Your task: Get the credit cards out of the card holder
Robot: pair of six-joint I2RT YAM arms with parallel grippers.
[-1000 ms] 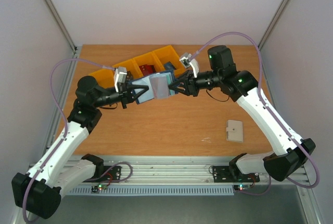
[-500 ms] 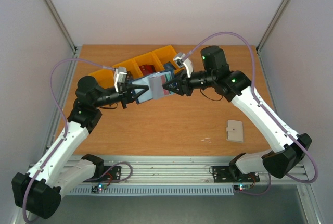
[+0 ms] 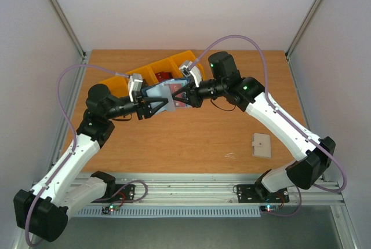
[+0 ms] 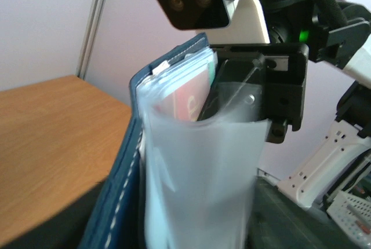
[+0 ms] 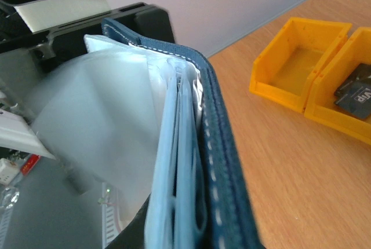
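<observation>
Right hand grasps navy folding card holder at 11 o'clock; left hand grip unclear; red plastic credit card not yet out.

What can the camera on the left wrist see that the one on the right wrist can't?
Only the left wrist view shows a red card peeking out of a pocket, with the right arm's camera and its two lenses above it. Only the right wrist view shows the yellow bins and a dark card marked VIP lying in one. Both show the navy card holder up close, its cloudy plastic sleeve and the wooden table.
</observation>
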